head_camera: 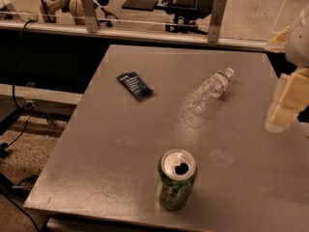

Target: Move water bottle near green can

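In the camera view, a grey table [120, 144] with a dull, slightly scuffed top filled most of the picture. Behind its far edge ran a pale ledge with two metal posts [217, 13] that held a clear pane. Beyond the pane were a light floor and the dark base of an office chair [190, 6]. On the left of the table a black cable [18, 66] hung down towards a speckled floor [21, 158].

On the table I counted three things, one of each kind. One bottle [208, 92] lay on its side in the far right part of the top, and its white cap pointed away to the right. One can [176, 179] stood upright near the front edge, with its silver top and dark hole facing up. It was well apart from the bottle, and bare table lay between them. One dark blue packet [134, 85] lay flat in the far left part, apart from both.

One gripper [284, 111], cream in colour, hung at the right edge of the view, above the right side of the table. It was to the right of the bottle and did not touch it. It held nothing that I could see. It was wide open.
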### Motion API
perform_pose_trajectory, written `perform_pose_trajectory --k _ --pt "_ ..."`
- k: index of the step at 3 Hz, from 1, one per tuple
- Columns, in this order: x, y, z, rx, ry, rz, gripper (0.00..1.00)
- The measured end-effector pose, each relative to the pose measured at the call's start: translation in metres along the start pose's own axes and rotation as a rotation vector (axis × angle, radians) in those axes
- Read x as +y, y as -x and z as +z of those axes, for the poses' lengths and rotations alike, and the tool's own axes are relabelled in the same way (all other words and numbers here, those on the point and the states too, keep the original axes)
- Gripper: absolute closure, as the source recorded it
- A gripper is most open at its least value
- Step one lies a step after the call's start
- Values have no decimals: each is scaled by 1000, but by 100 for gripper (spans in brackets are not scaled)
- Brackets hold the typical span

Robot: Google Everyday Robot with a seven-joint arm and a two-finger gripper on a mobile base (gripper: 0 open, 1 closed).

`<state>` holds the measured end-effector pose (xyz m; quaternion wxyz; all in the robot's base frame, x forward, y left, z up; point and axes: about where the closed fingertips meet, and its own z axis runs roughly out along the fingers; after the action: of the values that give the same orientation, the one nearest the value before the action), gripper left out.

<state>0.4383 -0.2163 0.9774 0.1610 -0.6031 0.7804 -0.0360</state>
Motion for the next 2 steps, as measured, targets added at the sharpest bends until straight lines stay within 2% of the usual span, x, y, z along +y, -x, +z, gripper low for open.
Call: perform_pose_trajectory --k 1,2 --pt "0 0 0 0 0 0 0" --pt "-9 8 4 21 -25 -67 0"
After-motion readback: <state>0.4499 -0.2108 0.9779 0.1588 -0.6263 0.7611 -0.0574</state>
